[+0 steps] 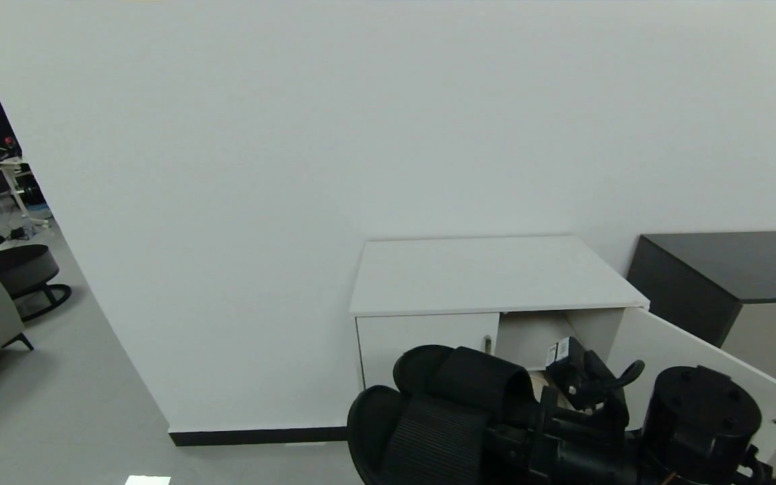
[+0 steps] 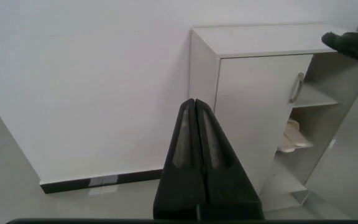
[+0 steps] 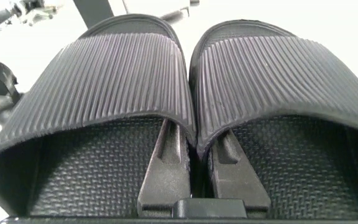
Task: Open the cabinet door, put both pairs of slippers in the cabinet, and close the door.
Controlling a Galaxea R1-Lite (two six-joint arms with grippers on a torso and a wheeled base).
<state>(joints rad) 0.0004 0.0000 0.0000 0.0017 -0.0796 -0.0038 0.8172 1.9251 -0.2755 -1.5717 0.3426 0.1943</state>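
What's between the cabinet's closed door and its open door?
An open compartment with a shelf and pale slippers inside, shown by the left wrist view.

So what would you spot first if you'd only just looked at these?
The pair of black slippers, big and ribbed, pinched together by the right tool just in front of the white cabinet. Next, the cabinet's right door standing open, with a pale pair of slippers lying on a shelf inside.
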